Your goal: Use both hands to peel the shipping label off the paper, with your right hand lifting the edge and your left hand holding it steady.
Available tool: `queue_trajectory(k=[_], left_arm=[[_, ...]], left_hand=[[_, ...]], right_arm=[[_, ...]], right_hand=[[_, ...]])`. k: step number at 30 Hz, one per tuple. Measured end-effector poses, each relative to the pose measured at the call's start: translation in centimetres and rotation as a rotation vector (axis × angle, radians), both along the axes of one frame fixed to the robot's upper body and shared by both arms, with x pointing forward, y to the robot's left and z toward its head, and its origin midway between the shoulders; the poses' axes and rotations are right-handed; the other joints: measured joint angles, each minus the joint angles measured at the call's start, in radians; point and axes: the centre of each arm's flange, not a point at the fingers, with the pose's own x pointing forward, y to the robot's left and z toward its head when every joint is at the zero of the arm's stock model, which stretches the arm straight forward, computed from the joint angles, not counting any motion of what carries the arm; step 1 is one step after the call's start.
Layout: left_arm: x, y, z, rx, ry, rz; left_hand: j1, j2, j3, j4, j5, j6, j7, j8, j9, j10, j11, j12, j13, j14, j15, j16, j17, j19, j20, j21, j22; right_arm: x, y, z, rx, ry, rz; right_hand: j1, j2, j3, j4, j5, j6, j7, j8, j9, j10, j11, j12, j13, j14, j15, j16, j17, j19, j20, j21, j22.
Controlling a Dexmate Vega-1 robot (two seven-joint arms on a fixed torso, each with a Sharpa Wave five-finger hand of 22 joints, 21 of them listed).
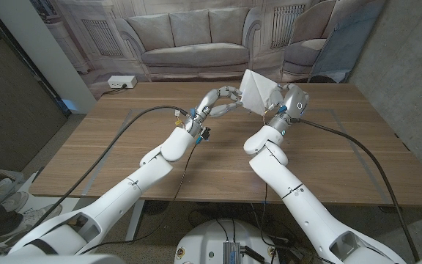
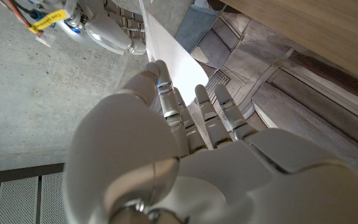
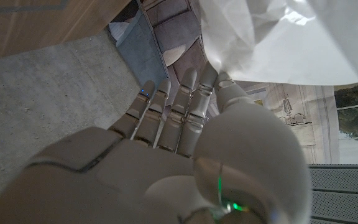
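Both hands are pinching the paper [image 1: 257, 92] aloft over the desk's [image 1: 94, 154] far edge, left hand [image 1: 220, 100] and right hand [image 1: 284, 107] fingers pressed together, sofa [image 1: 189, 37] behind.

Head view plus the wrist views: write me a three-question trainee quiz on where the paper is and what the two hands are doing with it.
1. True or false: the white paper lies flat on the wooden table.
2. Which hands have their fingers on the paper? A) left hand alone B) right hand alone C) both
3. Fill in: behind the table's far edge stands a grey ____.

Key:
1. False: it is held up above the table, between the two hands.
2. C: the left wrist view shows the left fingers against the sheet; the right wrist view shows the right fingers at its edge.
3. sofa
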Motion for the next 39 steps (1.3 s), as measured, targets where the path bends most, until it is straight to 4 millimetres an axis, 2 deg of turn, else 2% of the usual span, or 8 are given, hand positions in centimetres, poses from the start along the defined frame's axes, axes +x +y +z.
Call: queue_trajectory(k=[39], left_arm=[[0.2,0.2,0.0,-0.003,0.007,0.010]], left_hand=[[0.000,0.001,0.003,-0.003,0.000,-0.002,0.001,-0.008,0.038,0.000,0.000,0.000,0.004,0.000,0.000,-0.004,0.009,0.000,0.000,0.008,0.000]], right_arm=[[2.6,-1.1,-0.2,0.015,0.067,-0.106]], right_hand=[[-0.004,-0.004,0.007,0.001,0.000,0.003,-0.004,-0.003,0.001,0.000,-0.003,0.000,0.000,0.000,0.000,0.000,0.000,-0.005,0.005,0.014,0.000]])
